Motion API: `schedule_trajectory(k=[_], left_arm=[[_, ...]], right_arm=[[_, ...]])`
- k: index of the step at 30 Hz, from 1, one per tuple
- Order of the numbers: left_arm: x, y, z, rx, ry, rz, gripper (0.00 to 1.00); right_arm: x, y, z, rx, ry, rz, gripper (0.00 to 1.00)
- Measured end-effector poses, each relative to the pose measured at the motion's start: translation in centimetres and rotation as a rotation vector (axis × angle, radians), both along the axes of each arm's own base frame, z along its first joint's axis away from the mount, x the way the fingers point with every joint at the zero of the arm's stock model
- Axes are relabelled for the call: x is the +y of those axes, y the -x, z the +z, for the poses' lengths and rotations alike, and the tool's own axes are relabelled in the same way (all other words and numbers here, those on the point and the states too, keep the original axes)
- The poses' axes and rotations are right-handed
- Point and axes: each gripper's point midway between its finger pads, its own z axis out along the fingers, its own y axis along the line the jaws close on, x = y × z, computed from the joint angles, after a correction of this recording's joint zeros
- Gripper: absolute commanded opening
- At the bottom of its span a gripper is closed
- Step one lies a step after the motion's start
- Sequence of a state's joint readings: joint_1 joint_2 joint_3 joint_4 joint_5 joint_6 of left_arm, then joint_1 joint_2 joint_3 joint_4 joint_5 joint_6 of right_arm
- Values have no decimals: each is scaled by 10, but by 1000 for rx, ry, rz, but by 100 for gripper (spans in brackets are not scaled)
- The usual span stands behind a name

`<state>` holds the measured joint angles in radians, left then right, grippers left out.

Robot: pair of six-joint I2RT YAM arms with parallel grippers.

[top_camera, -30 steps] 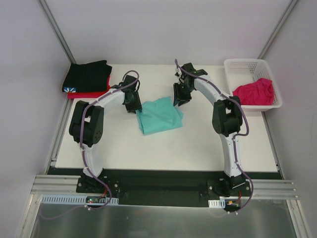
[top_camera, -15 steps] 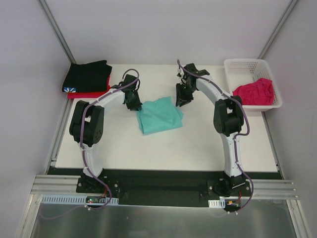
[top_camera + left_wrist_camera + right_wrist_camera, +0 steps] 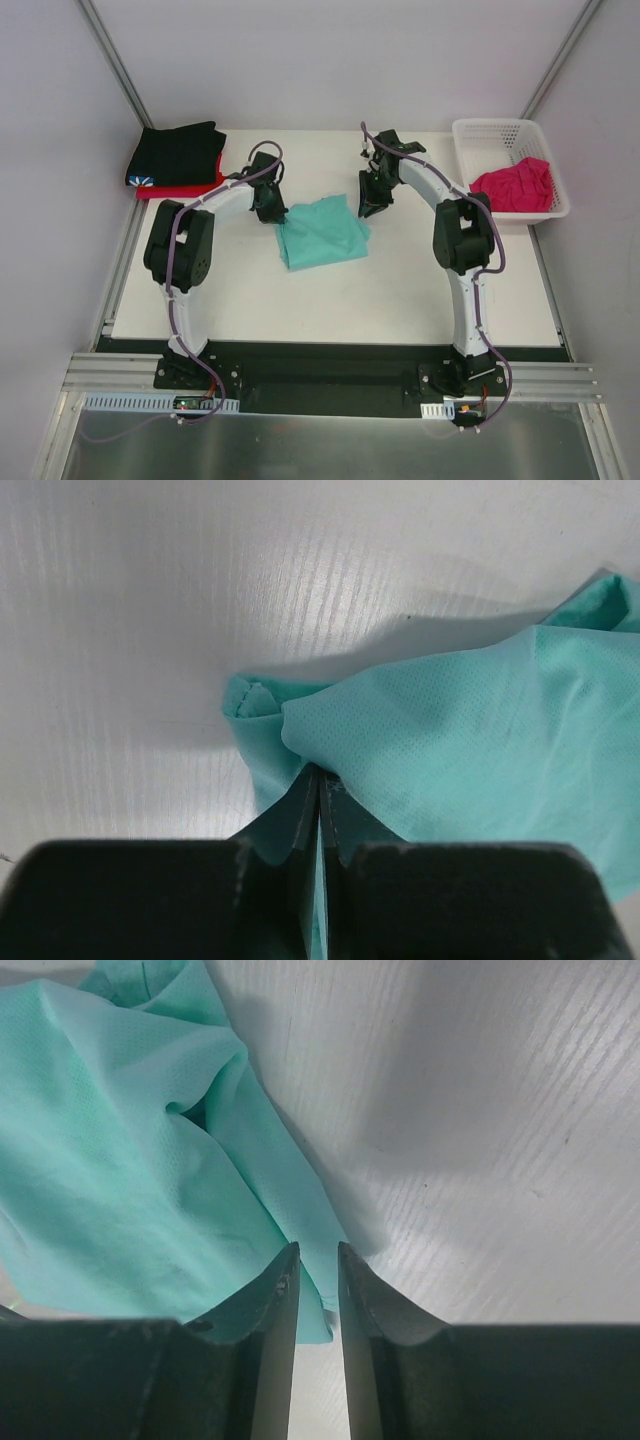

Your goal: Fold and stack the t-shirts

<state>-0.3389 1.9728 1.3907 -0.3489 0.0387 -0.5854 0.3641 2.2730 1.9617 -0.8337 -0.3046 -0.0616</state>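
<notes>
- Left wrist view: left gripper (image 3: pixel 318 772) is clamped tight on a corner of the teal-green t-shirt (image 3: pixel 450 730). The bite of cloth is thin and could slip out on a lift.
- Right wrist view: right gripper (image 3: pixel 318 1250) has its jaws a narrow slit apart at the shirt's edge, with nothing pinched yet. The edge sits mostly under one finger, so closing may catch one layer or miss.
- A one-sided hold would drag and bunch the cloth instead of folding it.
- Teal-green t-shirt lies rumpled mid-table (image 3: pixel 350 300), between both arms.
- Black t-shirt (image 3: pixel 178 152) sits on the red t-shirt (image 3: pixel 178 189) at the far left corner.
- Magenta t-shirt (image 3: pixel 512 187) lies unfolded in the white lattice basket (image 3: pixel 495 127), far right.
- Left arm's own forearm (image 3: pixel 215 205) lies between the shirt and the stack.
</notes>
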Motion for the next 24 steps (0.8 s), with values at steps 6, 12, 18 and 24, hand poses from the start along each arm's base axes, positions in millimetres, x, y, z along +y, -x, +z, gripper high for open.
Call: schedule_trajectory(k=[6, 12, 18, 24], left_arm=[[6, 7, 7, -16, -11, 8, 0], [11, 7, 41, -94, -9, 21, 0], [13, 9, 63, -141, 1, 26, 0], [24, 31, 51, -100, -31, 36, 0]], right_arm=[[-1, 3, 3, 0, -2, -1, 23], [-1, 5, 11, -13, -10, -3, 23], [0, 10, 18, -21, -14, -1, 22], [2, 20, 12, 0, -5, 11, 22]])
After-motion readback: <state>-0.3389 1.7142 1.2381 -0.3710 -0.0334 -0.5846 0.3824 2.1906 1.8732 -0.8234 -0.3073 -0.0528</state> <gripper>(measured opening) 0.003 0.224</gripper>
